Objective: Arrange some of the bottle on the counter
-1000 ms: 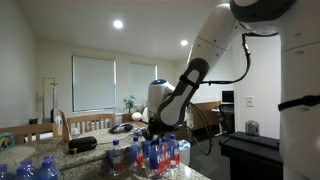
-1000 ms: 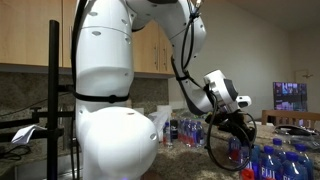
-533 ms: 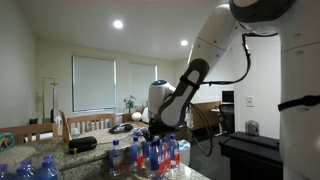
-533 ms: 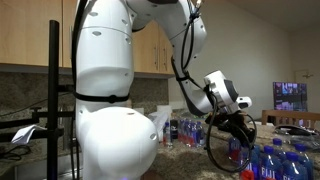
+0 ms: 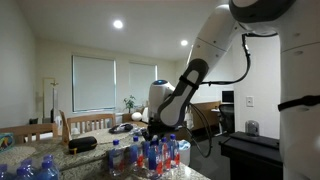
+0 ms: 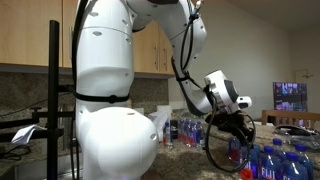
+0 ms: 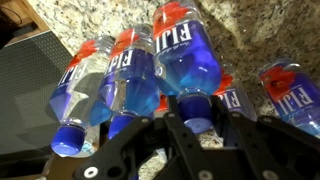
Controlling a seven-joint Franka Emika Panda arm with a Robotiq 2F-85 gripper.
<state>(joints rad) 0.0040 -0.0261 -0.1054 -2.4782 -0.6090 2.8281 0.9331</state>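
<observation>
In an exterior view the arm (image 5: 205, 60) reaches down from the upper right and holds the tool (image 5: 152, 130) directly above a tight cluster of bottles (image 5: 150, 155) standing upright on the speckled surface (image 5: 95, 158). Some further bottles (image 5: 30, 168) stand well apart at the near edge, and a black cabinet (image 5: 250, 155) sits off to the side. The tool's state cannot be read here, because the fingers are lost against the caps. In an exterior view where the robot's white body (image 6: 105, 90) fills the foreground, the tool (image 6: 238, 128) hangs at cap height over the near bottles (image 6: 275, 160). The rear bottles (image 6: 185, 130) stand farther back on the surface (image 6: 195, 152). The wrist view looks down on the cluster. The tool (image 7: 195, 128) straddles the cap of one blue-labelled bottle (image 7: 188, 60), and neighbouring bottles lie touching or just beside it on both sides. The jaws stand one on each side of that cap and grip it. Judgement on progress: the task looks to be at an early or middle stage. Every bottle in view is upright on the surface, yet they are bunched in uneven groups rather than set in clear order, and none is lifted. The step in hand appears to be setting the straddled bottle in place. Letting go of it and repeating for others are left to do.
</observation>
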